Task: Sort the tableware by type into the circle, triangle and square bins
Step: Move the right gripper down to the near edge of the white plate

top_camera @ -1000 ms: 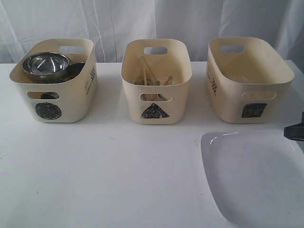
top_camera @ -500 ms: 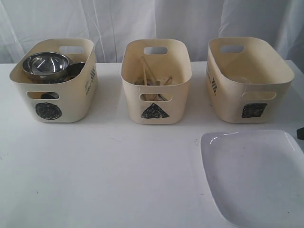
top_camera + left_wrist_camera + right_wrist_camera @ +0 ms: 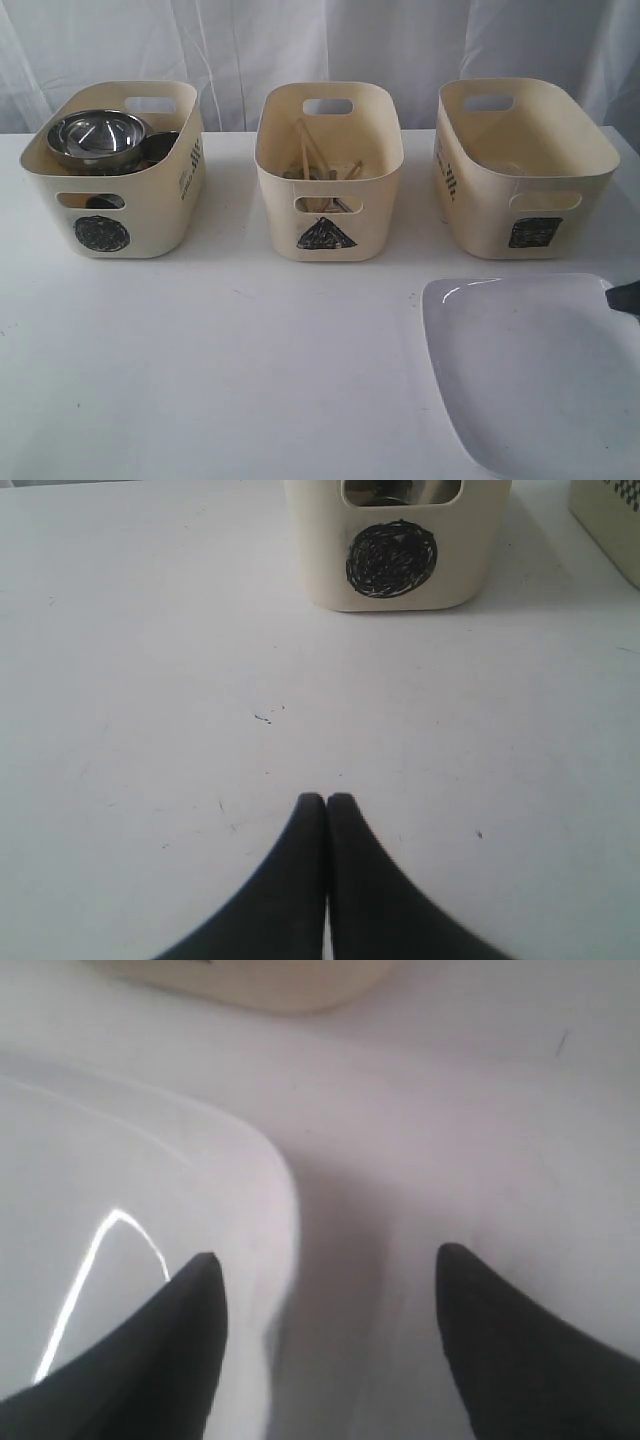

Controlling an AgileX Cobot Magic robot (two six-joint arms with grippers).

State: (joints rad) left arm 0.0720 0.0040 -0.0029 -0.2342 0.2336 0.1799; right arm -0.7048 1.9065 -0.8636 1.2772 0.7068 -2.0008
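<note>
A large white square plate [image 3: 540, 370] lies on the table at the front right. My right gripper [image 3: 325, 1260] is open and straddles the plate's [image 3: 120, 1180] rim, one finger over the plate and the other over the table. Only its dark tip [image 3: 625, 297] shows in the exterior view. The circle bin [image 3: 115, 190] holds steel bowls [image 3: 97, 135]. Chopsticks [image 3: 308, 150] stand in the triangle bin [image 3: 328, 180]. The square bin [image 3: 525, 170] stands just behind the plate. My left gripper [image 3: 326, 800] is shut and empty, high over bare table in front of the circle bin [image 3: 400, 550].
The three bins stand in a row along the back of the white table [image 3: 250, 370], with a white curtain [image 3: 300, 40] behind them. The square bin's [image 3: 270, 980] base is close beyond the right gripper's fingers.
The right gripper's dark tip drew back toward the exterior view's right edge, then returned lower, at the plate's right rim. Bins, plate and their contents have not moved.
</note>
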